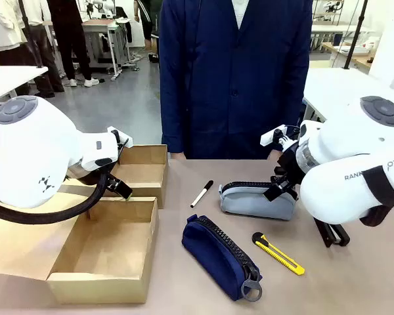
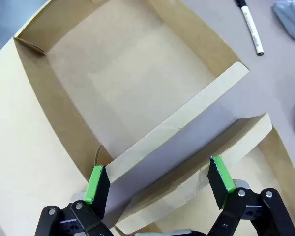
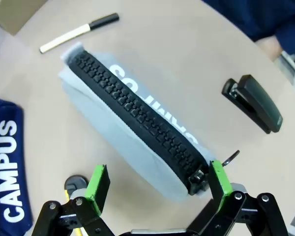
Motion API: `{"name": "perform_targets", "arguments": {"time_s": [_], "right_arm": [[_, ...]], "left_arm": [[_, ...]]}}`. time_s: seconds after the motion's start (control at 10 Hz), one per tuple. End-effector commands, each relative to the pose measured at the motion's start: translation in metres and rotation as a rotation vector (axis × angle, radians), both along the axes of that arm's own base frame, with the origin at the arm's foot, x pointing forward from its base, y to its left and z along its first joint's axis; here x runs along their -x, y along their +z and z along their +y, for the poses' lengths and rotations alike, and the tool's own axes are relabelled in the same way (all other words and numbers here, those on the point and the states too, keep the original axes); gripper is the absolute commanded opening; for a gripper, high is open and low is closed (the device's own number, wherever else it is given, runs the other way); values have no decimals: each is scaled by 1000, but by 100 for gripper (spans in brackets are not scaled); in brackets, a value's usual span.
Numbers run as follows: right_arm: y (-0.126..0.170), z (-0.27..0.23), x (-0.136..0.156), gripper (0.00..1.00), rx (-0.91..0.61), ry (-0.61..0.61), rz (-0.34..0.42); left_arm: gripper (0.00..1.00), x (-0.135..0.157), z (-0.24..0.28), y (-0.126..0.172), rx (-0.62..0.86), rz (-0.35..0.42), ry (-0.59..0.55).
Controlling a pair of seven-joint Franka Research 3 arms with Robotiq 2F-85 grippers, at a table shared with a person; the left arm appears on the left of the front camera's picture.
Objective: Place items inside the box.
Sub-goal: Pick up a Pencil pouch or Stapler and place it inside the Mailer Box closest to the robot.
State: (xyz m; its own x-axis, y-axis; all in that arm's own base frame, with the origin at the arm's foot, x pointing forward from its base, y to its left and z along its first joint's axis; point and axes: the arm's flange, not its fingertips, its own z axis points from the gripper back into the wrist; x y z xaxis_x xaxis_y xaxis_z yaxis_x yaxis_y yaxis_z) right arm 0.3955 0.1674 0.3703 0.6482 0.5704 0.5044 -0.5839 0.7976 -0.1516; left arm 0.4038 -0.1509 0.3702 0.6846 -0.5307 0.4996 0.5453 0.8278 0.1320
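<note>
While my right claw [image 3: 158, 179] hung released, jaws spread wide and grasping nothing, its green pads [image 3: 98, 181] stood either side of the zip-pull end of the grey fabric zip pencil case [image 3: 132, 123]. I could not tell whether one pad touched that end. The case ran away from my fingertips across the pale table [image 3: 187, 49]. Past its far end lay the white marker with black cap [image 3: 78, 32]. Off one finger's side sat the black stapler [image 3: 253, 103], and off the other lay the navy zip pencil case printed CAMPUS [image 3: 10, 162]. Nearer my base than that claw lay the yellow-black utility knife [image 1: 278, 252]. My left claw [image 2: 159, 179] was likewise released, its fingers astride a flap [image 2: 187, 113] of the brown cardboard box [image 2: 54, 98], whose bare floor opened beyond the fingertips.
</note>
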Motion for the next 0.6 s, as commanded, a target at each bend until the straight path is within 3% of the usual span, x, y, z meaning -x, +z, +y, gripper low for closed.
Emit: {"name": "perform_targets", "arguments": {"time_s": [0.0,0.5], "right_arm": [[0,0,0,100,0,0,0],[0,0,0,100,0,0,0]], "left_arm": [[100,0,0,0,0,0,0],[100,0,0,0,0,0,0]]}}
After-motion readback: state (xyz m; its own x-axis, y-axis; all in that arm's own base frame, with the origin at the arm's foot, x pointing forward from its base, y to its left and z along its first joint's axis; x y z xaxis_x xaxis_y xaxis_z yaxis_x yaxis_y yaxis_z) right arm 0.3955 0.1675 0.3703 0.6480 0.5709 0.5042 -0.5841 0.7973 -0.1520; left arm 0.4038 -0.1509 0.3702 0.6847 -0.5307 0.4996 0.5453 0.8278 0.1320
